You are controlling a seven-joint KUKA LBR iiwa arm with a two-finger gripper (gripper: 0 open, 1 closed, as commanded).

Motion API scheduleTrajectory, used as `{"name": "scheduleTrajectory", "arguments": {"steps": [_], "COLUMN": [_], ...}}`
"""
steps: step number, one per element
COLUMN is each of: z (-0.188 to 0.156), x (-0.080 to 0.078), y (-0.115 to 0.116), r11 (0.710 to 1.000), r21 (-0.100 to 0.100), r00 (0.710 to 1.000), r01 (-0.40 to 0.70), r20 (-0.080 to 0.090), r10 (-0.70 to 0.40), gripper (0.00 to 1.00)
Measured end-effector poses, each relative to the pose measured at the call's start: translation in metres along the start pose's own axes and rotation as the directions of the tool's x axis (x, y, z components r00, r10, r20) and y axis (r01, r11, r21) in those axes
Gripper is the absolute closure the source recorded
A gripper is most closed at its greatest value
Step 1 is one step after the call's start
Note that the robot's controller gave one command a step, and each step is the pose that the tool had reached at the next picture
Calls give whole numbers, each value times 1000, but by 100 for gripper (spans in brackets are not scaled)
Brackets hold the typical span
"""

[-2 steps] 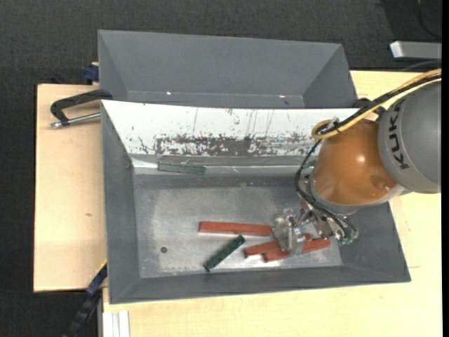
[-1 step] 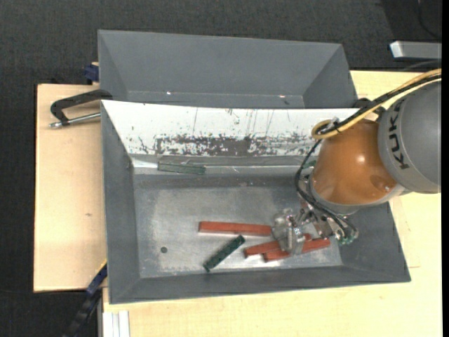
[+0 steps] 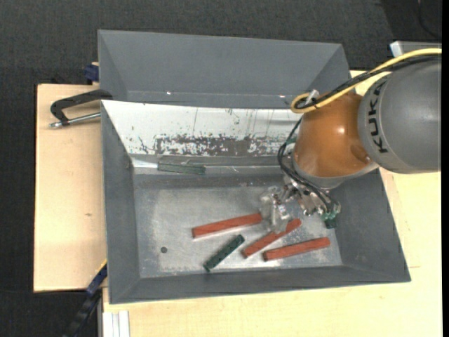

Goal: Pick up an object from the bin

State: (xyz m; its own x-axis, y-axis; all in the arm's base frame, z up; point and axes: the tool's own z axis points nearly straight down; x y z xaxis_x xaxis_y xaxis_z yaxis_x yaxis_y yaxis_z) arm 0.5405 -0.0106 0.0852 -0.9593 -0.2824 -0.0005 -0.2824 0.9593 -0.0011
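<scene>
Red stick (image 3: 228,225), right end hidden under gripper (image 3: 280,213); dark green stick (image 3: 224,251) near.

Matt grey metal bin (image 3: 119,209), scuffed floor; smooth red sticks (image 3: 226,226); glossy orange wrist cover (image 3: 330,142).

The single camera looks down on the grey bin (image 3: 210,69) from above and slightly from its near side, so the far wall's inner face shows broad. It stands back enough to take in the whole rim. The arm (image 3: 410,118) reaches in from the right edge.
</scene>
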Motion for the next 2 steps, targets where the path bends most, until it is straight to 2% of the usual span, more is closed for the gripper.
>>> {"name": "scheduleTrajectory", "arguments": {"steps": [1, 2], "z": [12, 14], "x": [22, 26], "y": [38, 42], "r11": [998, 998], "r21": [-1, -2], "r00": [998, 998], "r01": [-64, -68], "r20": [5, 6], "r10": [64, 68], "gripper": [0, 0]}}
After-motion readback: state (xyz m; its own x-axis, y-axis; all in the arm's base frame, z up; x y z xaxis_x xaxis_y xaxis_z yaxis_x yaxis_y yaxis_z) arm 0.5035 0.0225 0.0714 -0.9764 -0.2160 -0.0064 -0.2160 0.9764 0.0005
